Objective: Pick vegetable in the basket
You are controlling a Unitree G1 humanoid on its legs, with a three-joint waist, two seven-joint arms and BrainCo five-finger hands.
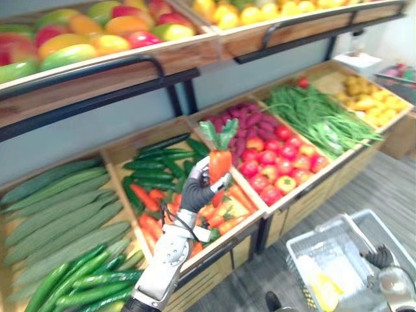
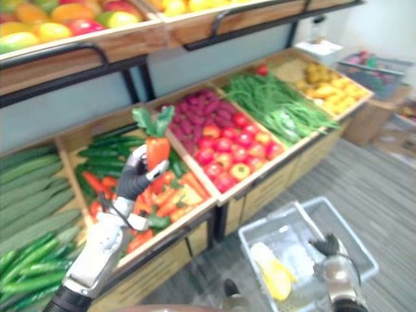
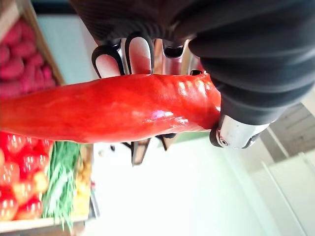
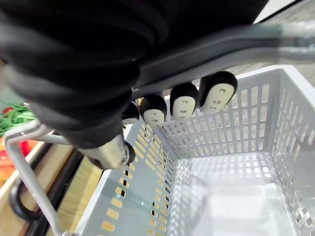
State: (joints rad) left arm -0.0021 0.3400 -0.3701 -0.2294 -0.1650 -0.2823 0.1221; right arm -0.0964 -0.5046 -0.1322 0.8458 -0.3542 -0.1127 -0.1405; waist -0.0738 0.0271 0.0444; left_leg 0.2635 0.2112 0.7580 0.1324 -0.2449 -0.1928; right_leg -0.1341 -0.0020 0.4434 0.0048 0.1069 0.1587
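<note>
My left hand (image 1: 197, 188) is shut on an orange carrot (image 1: 220, 166) with green leaves, held upright above the carrot crate (image 1: 195, 214). In the left wrist view the carrot (image 3: 113, 110) lies across the curled fingers (image 3: 138, 51). A grey plastic basket (image 1: 383, 231) hangs at the lower right, with a yellow item (image 2: 273, 273) inside it. My right hand (image 2: 331, 250) is shut on the basket handle (image 4: 221, 42), fingers (image 4: 184, 101) curled round the bar, with the basket wall (image 4: 231, 132) below.
The stand holds cucumbers (image 1: 58, 214), purple sweet potatoes (image 1: 244, 120), tomatoes (image 1: 279, 162), green beans (image 1: 318, 117) and yellow produce (image 1: 370, 97). An upper shelf (image 1: 110, 55) of mangoes overhangs the crates. Striped floor (image 1: 383, 182) lies right of the stand.
</note>
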